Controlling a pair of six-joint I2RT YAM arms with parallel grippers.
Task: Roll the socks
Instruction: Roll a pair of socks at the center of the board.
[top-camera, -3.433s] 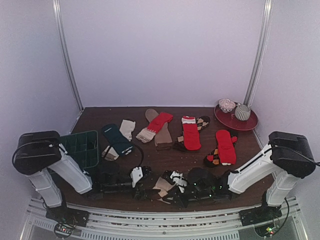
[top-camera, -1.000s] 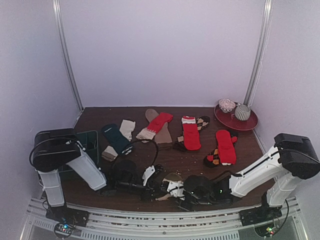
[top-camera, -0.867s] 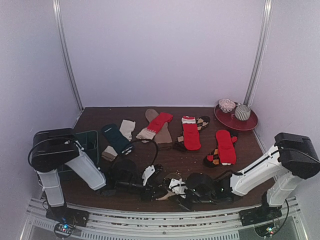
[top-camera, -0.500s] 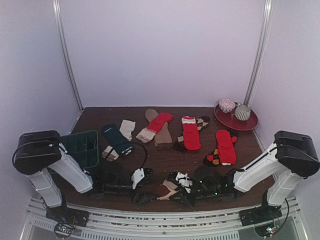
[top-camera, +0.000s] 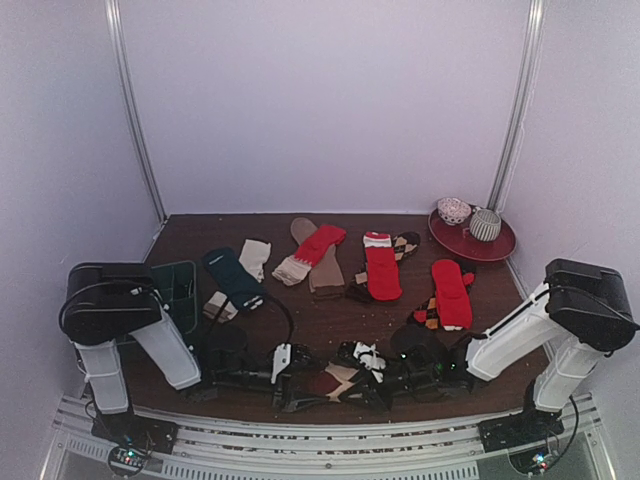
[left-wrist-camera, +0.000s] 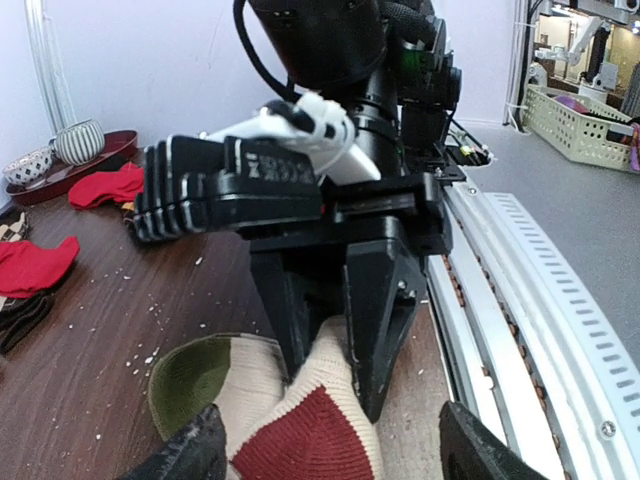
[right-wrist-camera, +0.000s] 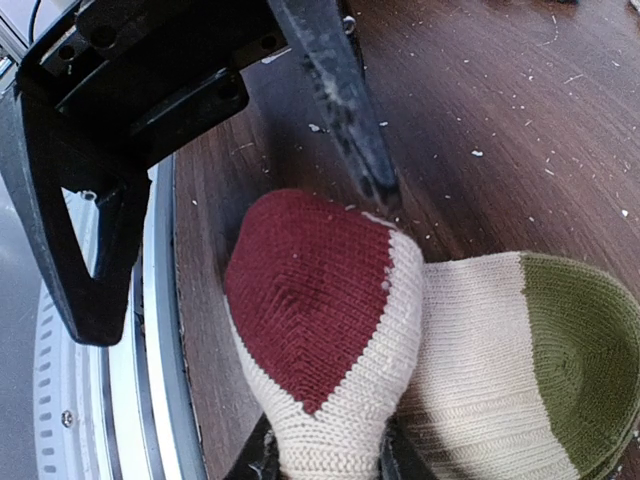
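At the near edge, our right gripper (right-wrist-camera: 325, 450) is clamped on a cream sock (top-camera: 338, 381) with maroon and olive patches. Our left gripper (left-wrist-camera: 335, 455) is spread wide, one finger on either side of it, gripping nothing. Behind, loose socks (top-camera: 381, 268) lie across the crumb-flecked table (top-camera: 330, 320). On the left is a green gridded tray (top-camera: 178, 285); we cannot tell its contents. Far right, a red plate (top-camera: 480, 248) carries a striped cup (top-camera: 485, 224) and a patterned bowl (top-camera: 453, 210). Pale walls (top-camera: 320, 100) enclose everything.
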